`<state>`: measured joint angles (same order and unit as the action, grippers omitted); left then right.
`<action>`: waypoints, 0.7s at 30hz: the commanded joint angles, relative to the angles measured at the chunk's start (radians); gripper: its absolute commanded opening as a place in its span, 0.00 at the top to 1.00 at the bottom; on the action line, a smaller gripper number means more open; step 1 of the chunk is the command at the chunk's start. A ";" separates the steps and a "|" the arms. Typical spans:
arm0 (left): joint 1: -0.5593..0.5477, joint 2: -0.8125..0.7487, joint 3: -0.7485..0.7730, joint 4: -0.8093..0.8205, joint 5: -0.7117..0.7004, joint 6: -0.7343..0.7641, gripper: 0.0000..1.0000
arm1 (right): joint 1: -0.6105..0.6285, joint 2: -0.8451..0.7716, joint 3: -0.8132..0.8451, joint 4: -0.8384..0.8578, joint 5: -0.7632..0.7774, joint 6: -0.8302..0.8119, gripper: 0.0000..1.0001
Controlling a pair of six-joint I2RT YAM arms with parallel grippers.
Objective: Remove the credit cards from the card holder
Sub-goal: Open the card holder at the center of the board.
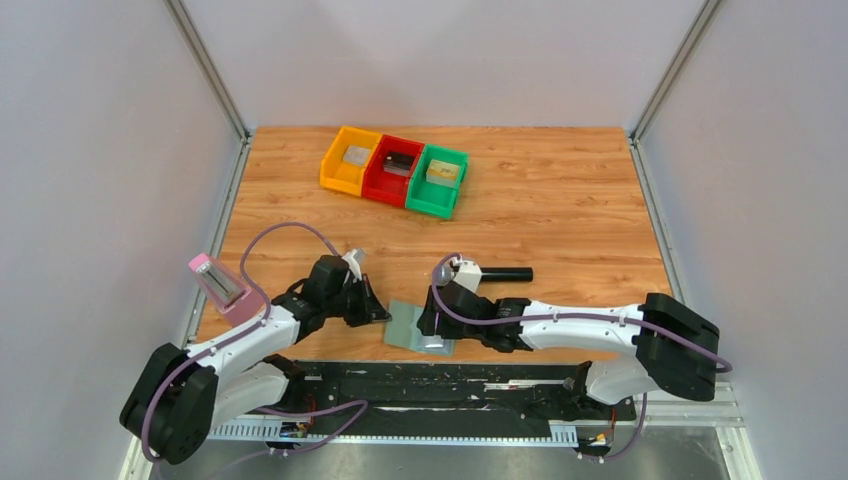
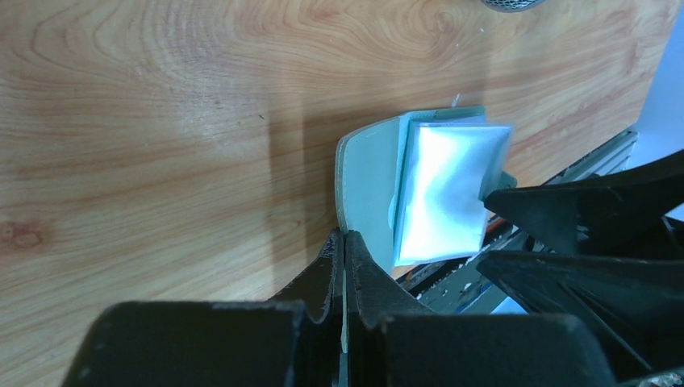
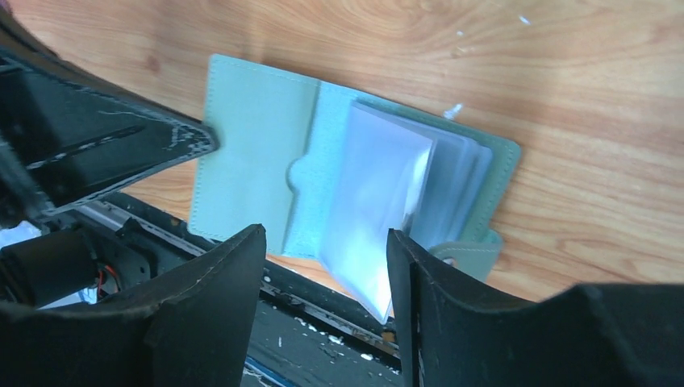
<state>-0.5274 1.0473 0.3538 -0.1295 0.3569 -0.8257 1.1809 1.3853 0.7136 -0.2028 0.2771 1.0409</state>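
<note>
The pale blue-grey card holder (image 1: 408,330) lies open near the table's front edge, its clear sleeves (image 3: 379,193) fanned up from the right panel. My left gripper (image 2: 344,238) is shut on the thin edge of the holder's left panel (image 2: 367,185). My right gripper (image 3: 323,242) is open above the holder's near edge, with the loose corner of a clear sleeve between its fingers and touching neither clearly. No credit cards show in the sleeves, which glare white. A gold-yellow card (image 1: 444,171) lies in the green bin.
Yellow (image 1: 350,160), red (image 1: 392,172) and green (image 1: 437,185) bins stand in a row at the back. A black microphone (image 1: 498,273) lies just behind my right wrist. A pink-capped object (image 1: 215,282) stands at the left edge. The black base rail (image 1: 450,385) runs under the holder's near edge.
</note>
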 commanded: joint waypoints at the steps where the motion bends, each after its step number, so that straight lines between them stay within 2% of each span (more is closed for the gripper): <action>1: -0.006 -0.029 -0.010 0.011 -0.008 -0.003 1.00 | -0.006 -0.035 -0.033 -0.029 0.034 0.067 0.41; 21: -0.006 -0.030 -0.016 0.023 -0.005 -0.012 1.00 | -0.010 0.019 -0.018 -0.017 0.045 0.065 0.39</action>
<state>-0.5289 1.0283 0.3466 -0.1291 0.3565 -0.8318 1.1748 1.3872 0.6720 -0.2424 0.2966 1.0962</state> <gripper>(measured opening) 0.008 0.615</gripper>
